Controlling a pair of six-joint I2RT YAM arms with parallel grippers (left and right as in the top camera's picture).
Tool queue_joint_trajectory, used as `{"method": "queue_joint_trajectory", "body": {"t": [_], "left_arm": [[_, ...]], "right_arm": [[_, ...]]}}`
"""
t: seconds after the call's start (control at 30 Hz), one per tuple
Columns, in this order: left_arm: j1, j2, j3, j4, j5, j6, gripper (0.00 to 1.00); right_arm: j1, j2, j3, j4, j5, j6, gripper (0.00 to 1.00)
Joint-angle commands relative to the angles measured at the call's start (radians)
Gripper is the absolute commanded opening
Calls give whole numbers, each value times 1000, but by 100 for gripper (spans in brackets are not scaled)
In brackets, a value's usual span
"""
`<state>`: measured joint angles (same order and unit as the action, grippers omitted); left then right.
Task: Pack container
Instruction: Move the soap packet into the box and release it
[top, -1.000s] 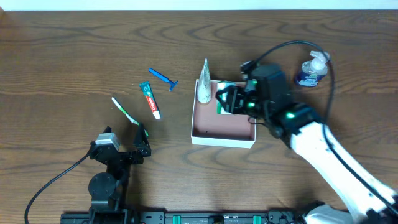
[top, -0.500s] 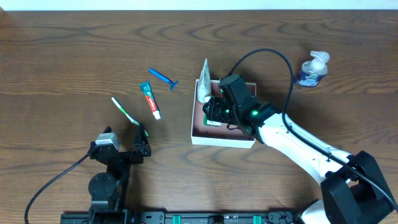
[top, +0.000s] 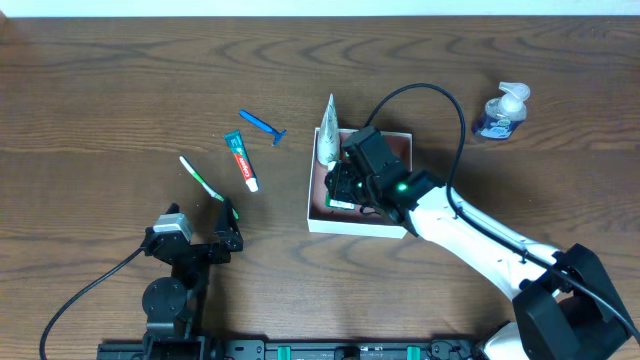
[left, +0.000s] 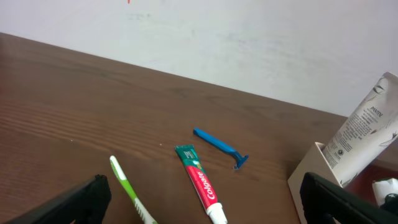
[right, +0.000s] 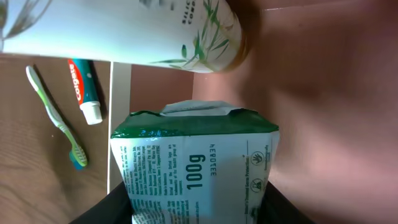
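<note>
The container (top: 352, 228), a shallow square box with white walls and a reddish-brown floor, is seen just right of table centre. Inside it, a green packet (right: 196, 168) is clamped by the right gripper (top: 345, 185); the left gripper (top: 231, 228) is held wide apart.

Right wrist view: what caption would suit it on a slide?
Right tool holds a green packet inside the container, beside a white tube; toothpaste and toothbrush lie outside.

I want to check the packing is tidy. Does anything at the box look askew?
The white tube does not lie flat: it leans in the far left corner of the box, its flat end sticking out over the rim. Nothing looks spilled.
</note>
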<state>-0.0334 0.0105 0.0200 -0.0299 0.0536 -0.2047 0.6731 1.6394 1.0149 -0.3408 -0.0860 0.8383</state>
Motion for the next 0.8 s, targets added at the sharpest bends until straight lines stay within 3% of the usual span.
{"method": "queue_joint_trajectory", "body": {"t": [0.0, 0.77], "left_arm": [[5, -5, -16, -36, 6, 17, 98], [5, -5, -16, -36, 6, 17, 98]], "right_arm": [[34, 11, 2, 7, 38, 23, 43], [59, 98, 2, 54, 53, 56, 46]]}}
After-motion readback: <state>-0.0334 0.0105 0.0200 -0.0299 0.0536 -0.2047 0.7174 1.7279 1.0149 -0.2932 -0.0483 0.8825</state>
